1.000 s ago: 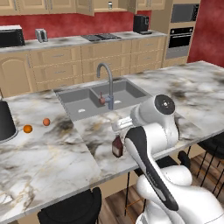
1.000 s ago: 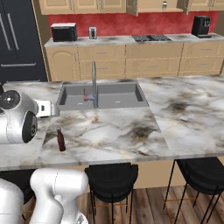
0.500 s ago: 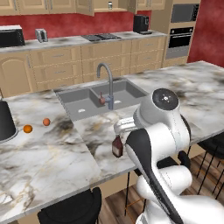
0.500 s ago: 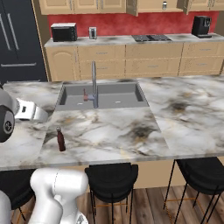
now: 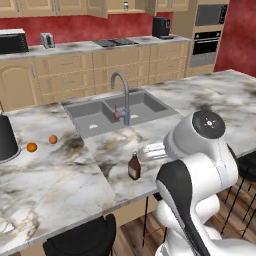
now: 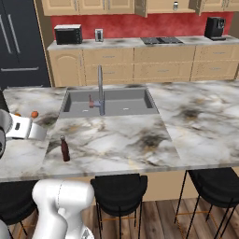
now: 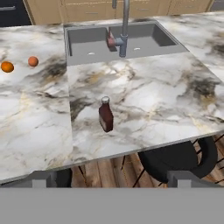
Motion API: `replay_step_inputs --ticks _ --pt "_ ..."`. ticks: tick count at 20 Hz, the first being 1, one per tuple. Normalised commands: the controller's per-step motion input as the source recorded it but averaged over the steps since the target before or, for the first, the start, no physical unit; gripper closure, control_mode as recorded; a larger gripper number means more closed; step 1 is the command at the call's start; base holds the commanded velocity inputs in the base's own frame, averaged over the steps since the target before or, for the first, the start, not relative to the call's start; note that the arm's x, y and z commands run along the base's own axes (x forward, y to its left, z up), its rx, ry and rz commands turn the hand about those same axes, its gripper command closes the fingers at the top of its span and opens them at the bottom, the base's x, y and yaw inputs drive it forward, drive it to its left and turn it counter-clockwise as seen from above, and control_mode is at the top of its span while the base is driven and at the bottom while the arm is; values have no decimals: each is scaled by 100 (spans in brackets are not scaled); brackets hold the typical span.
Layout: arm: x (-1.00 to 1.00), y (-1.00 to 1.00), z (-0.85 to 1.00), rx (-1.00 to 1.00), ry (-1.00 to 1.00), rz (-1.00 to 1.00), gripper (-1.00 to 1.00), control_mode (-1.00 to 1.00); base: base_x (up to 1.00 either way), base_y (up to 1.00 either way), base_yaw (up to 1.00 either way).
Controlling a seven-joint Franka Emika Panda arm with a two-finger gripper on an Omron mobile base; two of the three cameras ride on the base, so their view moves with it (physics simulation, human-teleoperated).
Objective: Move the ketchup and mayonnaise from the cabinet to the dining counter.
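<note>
The ketchup (image 7: 105, 116) stands upright on the dining counter (image 7: 153, 105), near its front edge and well apart from the sink (image 7: 122, 41) and faucet (image 5: 122, 95). No writing on the bottle can be read. The gripper (image 7: 109, 178) hangs off the counter's edge with its fingers (image 7: 41, 178) spread wide, pinching nothing. Two small orange fruits (image 5: 42, 143) lie near each other on the counter, away from the sink. The mayonnaise (image 6: 175, 6) sits in the open cabinet (image 6: 161, 5) high on the far wall.

We find no readable text anywhere. The ketchup (image 7: 105, 116) bottle standing on the marble desk (image 7: 144, 100) carries no legible label, and the microwave (image 6: 68, 34) and coffee machine (image 6: 214, 28) on the far worktop show no brand, numbers or signs.
</note>
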Motion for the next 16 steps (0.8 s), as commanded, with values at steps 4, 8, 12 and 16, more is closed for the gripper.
replay_step_inputs --ticks 4,8,12,16 --pt "0 0 0 0 0 0 -100 -100 0 0 0" --pt "-2 0 0 0 0 0 -100 100 -29 0 0" --pt "0 0 0 0 0 0 -100 100 -63 1 -5" --pt "0 0 0 0 0 0 -100 100 -73 2 -5"
